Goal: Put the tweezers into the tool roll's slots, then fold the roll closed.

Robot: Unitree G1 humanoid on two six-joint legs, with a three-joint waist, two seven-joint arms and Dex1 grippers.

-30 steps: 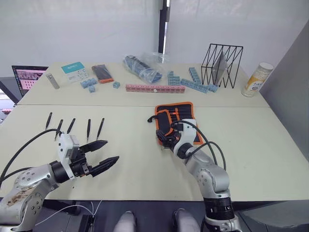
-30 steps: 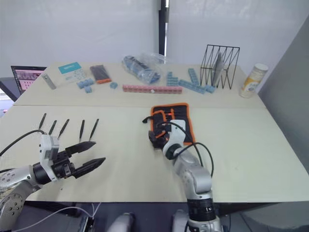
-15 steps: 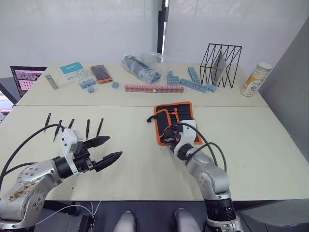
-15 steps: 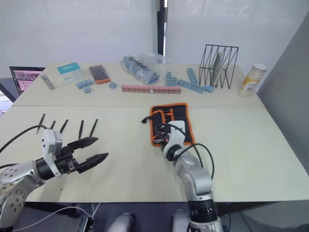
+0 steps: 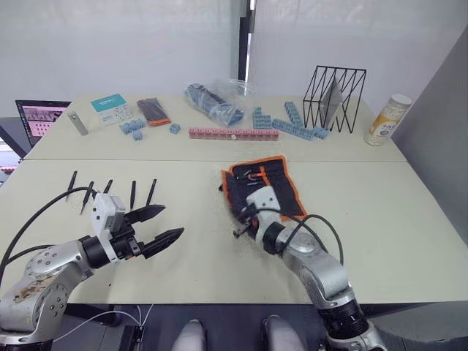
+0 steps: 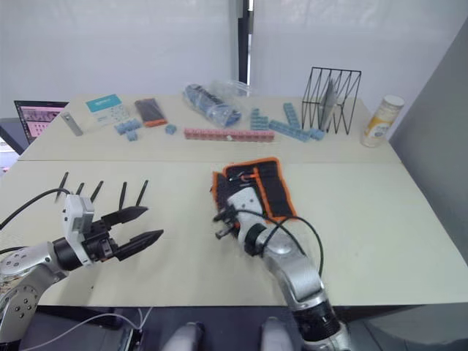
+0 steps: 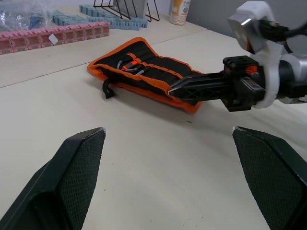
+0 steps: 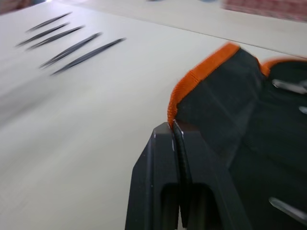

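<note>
The tool roll (image 5: pixel 269 183), black with orange edging, lies on the table right of centre, its inner slots (image 7: pixel 153 72) facing up. My right gripper (image 5: pixel 246 213) is shut on the roll's near orange edge (image 8: pixel 192 81), and that edge is lifted slightly. Several black tweezers (image 5: pixel 133 194) lie side by side on the table at the left, also seen as tweezers (image 8: pixel 72 48) in the right wrist view. My left gripper (image 5: pixel 170 223) hovers open and empty just in front of the tweezers, pointing towards the roll.
Along the back of the table are a pink strip of boxes (image 5: pixel 234 134), blue blocks (image 5: pixel 292 124), a plastic bag (image 5: pixel 216 102), a black wire rack (image 5: pixel 335 99), a can (image 5: pixel 387 119) and a small black-and-orange case (image 5: pixel 155 111). A laptop (image 5: pixel 40 117) sits far left.
My right gripper has shut on the roll's orange edge and pulled it left and nearer, turning the roll. The left gripper has drifted slightly right, still open.
</note>
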